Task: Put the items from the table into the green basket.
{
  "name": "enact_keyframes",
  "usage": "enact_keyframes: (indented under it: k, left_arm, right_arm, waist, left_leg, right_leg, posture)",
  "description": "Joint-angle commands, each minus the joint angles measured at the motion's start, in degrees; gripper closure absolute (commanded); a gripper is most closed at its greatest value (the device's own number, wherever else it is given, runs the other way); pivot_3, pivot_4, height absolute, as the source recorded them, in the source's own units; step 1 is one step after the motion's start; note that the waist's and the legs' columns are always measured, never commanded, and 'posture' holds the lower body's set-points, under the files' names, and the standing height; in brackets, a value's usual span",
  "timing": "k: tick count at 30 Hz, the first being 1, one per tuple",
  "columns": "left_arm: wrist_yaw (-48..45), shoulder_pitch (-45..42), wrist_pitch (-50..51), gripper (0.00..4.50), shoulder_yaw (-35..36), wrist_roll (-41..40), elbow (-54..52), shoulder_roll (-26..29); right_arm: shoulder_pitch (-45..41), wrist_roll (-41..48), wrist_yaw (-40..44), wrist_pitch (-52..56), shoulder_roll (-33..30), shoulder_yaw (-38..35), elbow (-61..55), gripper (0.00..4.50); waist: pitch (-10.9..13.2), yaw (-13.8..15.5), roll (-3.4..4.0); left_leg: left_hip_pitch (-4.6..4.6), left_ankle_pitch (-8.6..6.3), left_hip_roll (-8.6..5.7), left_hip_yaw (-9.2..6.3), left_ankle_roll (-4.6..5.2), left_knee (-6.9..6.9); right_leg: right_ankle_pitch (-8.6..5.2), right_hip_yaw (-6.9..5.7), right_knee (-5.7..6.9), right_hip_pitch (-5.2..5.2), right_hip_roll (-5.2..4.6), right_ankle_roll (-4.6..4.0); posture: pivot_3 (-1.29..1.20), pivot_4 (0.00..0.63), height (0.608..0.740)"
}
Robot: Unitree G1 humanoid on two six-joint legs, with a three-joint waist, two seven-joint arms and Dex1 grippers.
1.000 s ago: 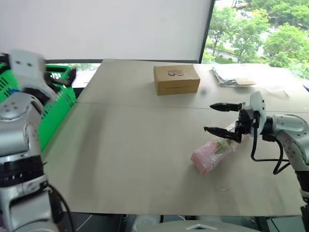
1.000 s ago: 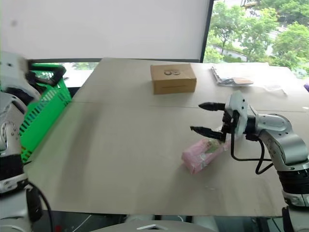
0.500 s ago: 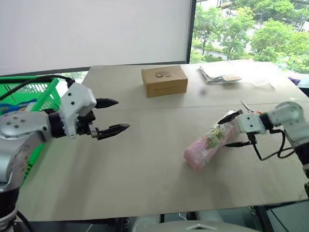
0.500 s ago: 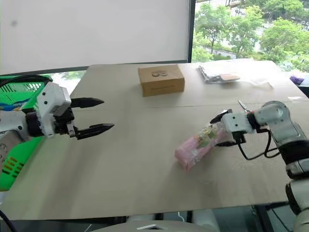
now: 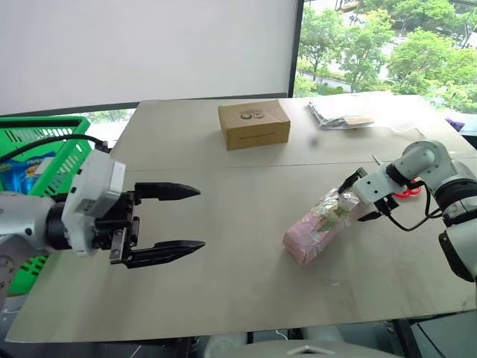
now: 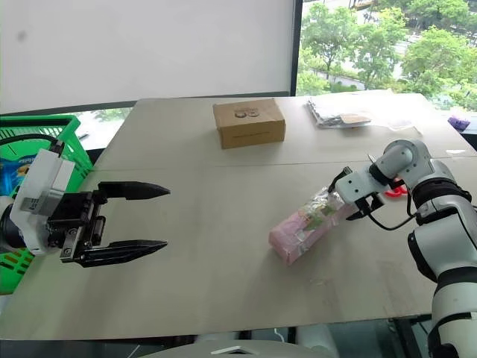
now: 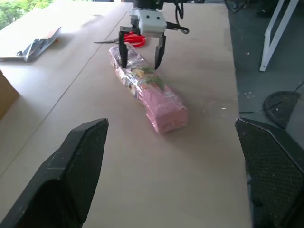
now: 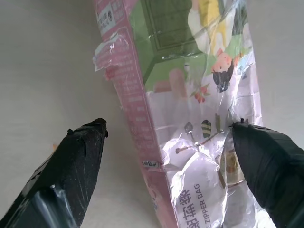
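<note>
Still on the table (image 5: 223, 246): pink pack (image 5: 322, 227) at three o'clock, my right fingers (image 7: 124, 50) spread astride it. Next: pinch, carry to green basket (image 5: 45, 160) at nine o'clock.

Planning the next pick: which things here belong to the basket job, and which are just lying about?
Job:
- pink pack, lying on the table, right hand open astride its far end
- green basket, at the table's left edge

Lying about:
- cardboard box
- papers
- red-handled scissors
</note>
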Motion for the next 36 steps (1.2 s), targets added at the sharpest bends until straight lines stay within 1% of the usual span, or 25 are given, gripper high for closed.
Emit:
enact_keyframes:
  k: [1, 4, 6, 12, 13, 14, 15, 16, 17, 19, 20, 21, 22, 23, 26, 29, 32, 36]
  left_arm:
    - [-0.33, -0.38, -0.69, 0.09, 2.34, -1.44, -0.86, 0.99]
    - [1.23, -1.3, -0.96, 0.09, 1.12, -2.13, -1.31, 0.54]
    - [1.82, -1.59, -1.41, 0.09, 0.2, -1.72, -1.07, 0.4]
    - [2.89, -1.72, -2.85, 0.09, -0.66, -0.94, -0.74, -0.34]
    - [2.83, -1.58, -3.1, 0.0, -0.64, -0.81, -0.7, -0.37]
    - [2.81, -1.48, -3.25, 0.0, -0.54, -0.84, -0.65, -0.42]
    - [2.8, -1.37, -3.41, 0.0, -0.48, -0.81, -0.55, -0.44]
    - [2.77, -1.27, -3.59, 0.0, -0.48, -0.75, -0.45, -0.45]
    - [2.73, -1.1, -3.76, 0.0, -0.42, -0.76, -0.44, -0.51]
    - [2.68, -0.94, -4.03, 0.0, -0.49, -0.85, -0.35, -0.57]
    - [2.67, -0.92, -4.16, 0.0, -0.58, -0.84, -0.27, -0.59]
    - [2.7, -0.93, -4.29, 0.0, -0.69, -0.82, -0.19, -0.62]
    - [2.89, -1.06, -4.47, 0.0, -0.88, -0.78, 0.03, -0.78]
    - [3.37, -1.2, -4.68, 0.0, -1.08, -0.7, 0.31, -1.2]
    - [6.72, -2.58, -5.36, 0.0, -1.3, -2.04, 1.99, -4.27]
    - [9.94, -3.93, -6.81, 0.0, -2.29, -0.46, 2.82, -6.79]
    - [16.36, -9.05, -6.98, 0.0, -2.56, -6.95, 4.63, -11.74]
    - [20.99, -13.31, -6.82, 0.0, -3.47, -10.62, 6.32, -14.62]
  right_arm:
    - [-2.28, -1.62, -0.77, -1.48, 0.79, -0.04, 1.43, 0.0]
    - [-3.33, -2.15, -3.92, -2.25, 1.53, -0.64, 1.55, 0.0]
    - [-4.15, -4.31, -8.36, -2.81, 1.62, -0.09, 1.44, 0.0]
    - [-3.58, -6.49, -10.26, -3.12, 1.75, 0.34, 2.23, 0.0]
    - [-3.56, -6.74, -10.38, -3.19, 1.75, 0.34, 2.32, 0.56]
    - [-3.52, -6.7, -10.47, -3.13, 1.82, 0.14, 2.38, 0.85]
    - [-3.49, -6.65, -10.63, -3.11, 1.88, -0.07, 2.42, 1.38]
    - [-3.51, -6.66, -10.86, -3.13, 1.94, -0.22, 2.46, 1.78]
    - [-3.54, -6.66, -11.04, -3.17, 1.95, -0.32, 2.46, 2.36]
    - [-3.67, -6.65, -11.12, -3.12, 1.97, -0.4, 2.49, 3.2]
    - [-3.71, -6.45, -11.02, -3.13, 1.97, -0.55, 2.47, 3.74]
    - [-3.72, -5.96, -10.87, -3.14, 2.01, -0.9, 2.44, 4.14]
    - [-3.72, -4.5, -10.13, -2.74, 2.4, -1.88, 2.33, 4.34]
    - [-3.59, -1.01, -8.29, -1.26, 3.48, -4.15, 1.95, 4.33]
    - [-2.97, 10.54, -2.74, 7.32, 7.86, -12.04, -1.29, 4.33]
    - [-0.8, 21.53, 1.47, 21.58, 11.85, -18.65, -10.04, 4.33]
    - [4.2, 32.32, 1.03, 45.12, 14.44, -21.97, -28.32, 4.33]
    - [9.45, 43.37, -4.03, 69.75, 15.0, -23.36, -49.88, 4.33]
  waist:
    - [0.0, 0.01, 0.0]
    - [0.0, -0.01, 0.01]
    - [0.01, -0.04, 0.02]
    - [0.02, -0.02, 0.03]
    - [0.02, -0.02, 0.03]
    - [0.02, -0.03, 0.03]
    - [0.02, -0.03, 0.03]
    - [0.02, -0.04, 0.03]
    - [0.01, -0.05, 0.03]
    - [0.01, -0.13, 0.03]
    - [0.01, -0.15, 0.03]
    - [0.01, -0.15, 0.02]
    - [0.01, -0.15, 0.02]
    - [0.01, -0.14, 0.03]
    - [0.02, -0.62, 0.05]
    - [0.06, -0.8, 0.11]
    - [0.08, 0.29, 0.14]
    - [0.08, 1.85, 0.14]
  left_leg:
    - [0.0, 0.0, 0.0, 0.0, 0.0, 0.01]
    - [0.0, 0.0, 0.01, -0.02, -0.01, 0.01]
    - [-0.01, 0.0, 0.01, -0.01, -0.01, 0.0]
    - [-0.04, 0.0, 0.0, 0.01, -0.01, -0.02]
    - [-0.04, 0.0, 0.0, 0.01, -0.01, -0.02]
    - [-0.03, 0.0, 0.0, 0.01, -0.01, -0.02]
    - [-0.03, 0.0, 0.0, 0.01, -0.01, -0.02]
    - [-0.02, 0.0, -0.01, 0.01, -0.01, -0.02]
    - [-0.02, 0.0, 0.0, 0.01, -0.01, -0.02]
    - [-0.01, 0.0, 0.0, 0.02, -0.01, -0.02]
    - [0.0, 0.0, 0.0, 0.02, -0.01, -0.02]
    - [0.0, 0.0, 0.0, 0.02, -0.01, -0.02]
    - [0.0, 0.0, 0.0, 0.02, -0.01, -0.02]
    - [0.0, 0.0, 0.0, 0.02, -0.01, -0.02]
    - [0.01, 0.0, 0.05, 0.07, -0.01, -0.02]
    - [0.0, 0.0, 0.17, 0.06, -0.01, -0.02]
    - [-0.13, 0.0, 0.17, -0.06, -0.02, -0.02]
    - [-0.25, -0.02, 0.12, -0.19, -0.02, -0.02]
  right_leg:
    - [0.0, 0.0, 0.0, 0.0, 0.0, 0.0]
    - [0.0, 0.01, 0.01, 0.0, -0.01, 0.0]
    - [0.0, 0.03, 0.02, -0.01, -0.05, -0.01]
    - [0.01, 0.08, 0.01, -0.04, -0.05, -0.01]
    - [0.01, 0.08, 0.01, -0.04, -0.05, -0.01]
    - [0.01, 0.09, 0.01, -0.04, -0.05, -0.01]
    - [0.0, 0.08, 0.01, -0.04, -0.04, -0.02]
    - [0.0, 0.08, 0.01, -0.03, -0.03, -0.02]
    - [0.0, 0.09, 0.01, -0.03, -0.03, -0.02]
    - [0.0, 0.09, 0.02, -0.03, -0.02, -0.02]
    - [0.0, 0.1, 0.02, -0.03, -0.02, -0.02]
    - [0.0, 0.1, 0.02, -0.03, -0.02, -0.02]
    - [0.0, 0.09, 0.02, -0.03, -0.01, -0.01]
    - [0.0, 0.09, 0.02, -0.02, 0.0, -0.01]
    - [0.01, 0.14, 0.03, -0.03, 0.02, -0.01]
    - [0.13, 0.14, 0.07, -0.07, 0.09, 0.11]
    - [0.16, 0.05, 0.07, -0.16, 0.06, 0.15]
    - [0.16, -0.09, 0.02, -0.2, -0.04, 0.16]
  posture:
    - [0.22, 0.0, 0.724]
    - [0.22, 0.0, 0.724]
    - [0.22, 0.0, 0.724]
    - [0.21, 0.0, 0.724]
    - [0.21, 0.0, 0.724]
    - [0.21, 0.0, 0.724]
    - [0.21, 0.0, 0.724]
    - [0.21, 0.0, 0.724]
    - [0.21, 0.0, 0.724]
    - [0.21, 0.0, 0.724]
    - [0.2, 0.0, 0.724]
    - [0.2, 0.0, 0.724]
    - [0.2, 0.0, 0.724]
    - [0.2, 0.0, 0.724]
    - [0.19, 0.0, 0.724]
    - [0.19, 0.0, 0.724]
    - [0.19, 0.0, 0.724]
    - [0.19, 0.0, 0.724]
